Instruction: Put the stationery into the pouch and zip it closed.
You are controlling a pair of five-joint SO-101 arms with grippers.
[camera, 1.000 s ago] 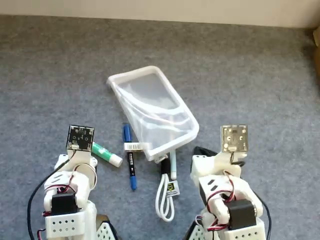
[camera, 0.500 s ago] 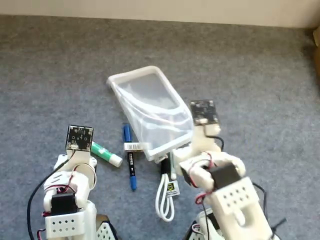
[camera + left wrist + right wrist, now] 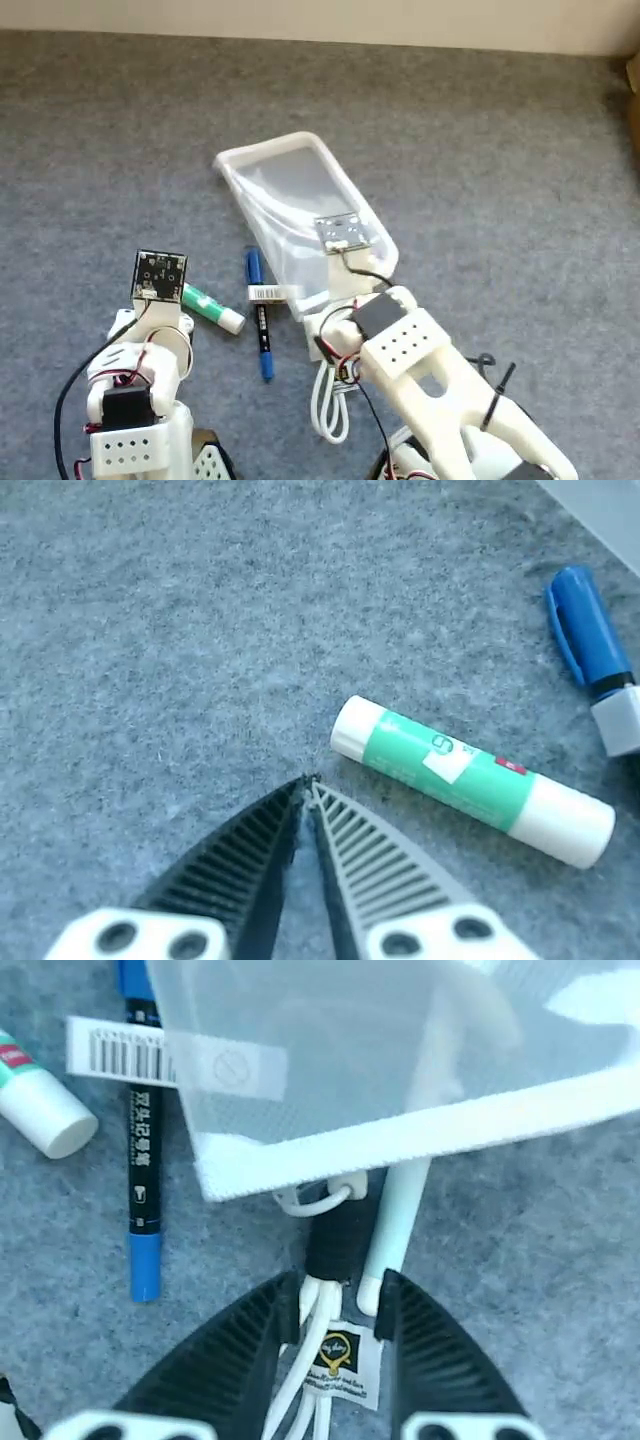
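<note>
The clear mesh pouch [image 3: 290,195] lies slanted mid-table, its white-edged near end [image 3: 400,1125] just ahead of my right gripper [image 3: 335,1298]. That gripper is open and low over the carpet. Between its fingers sit the black end of a white cable [image 3: 338,1245] and the tip of a white pen [image 3: 395,1220] that pokes from under the pouch. A blue pen [image 3: 261,325] and a green-and-white glue stick [image 3: 212,308] lie left of the pouch. My left gripper [image 3: 308,782] is shut and empty, its tips close beside the glue stick [image 3: 470,780].
The looped white cable [image 3: 328,405] with its tag [image 3: 338,1352] lies on the grey carpet near the table's front. A barcode label [image 3: 170,1058] hangs off the pouch corner over the blue pen [image 3: 140,1170]. Open carpet surrounds the pouch on the far and right sides.
My right arm swung from its rest spot at the front right leftward and down, ending over the pouch's near edge. The left arm and the objects stayed put.
</note>
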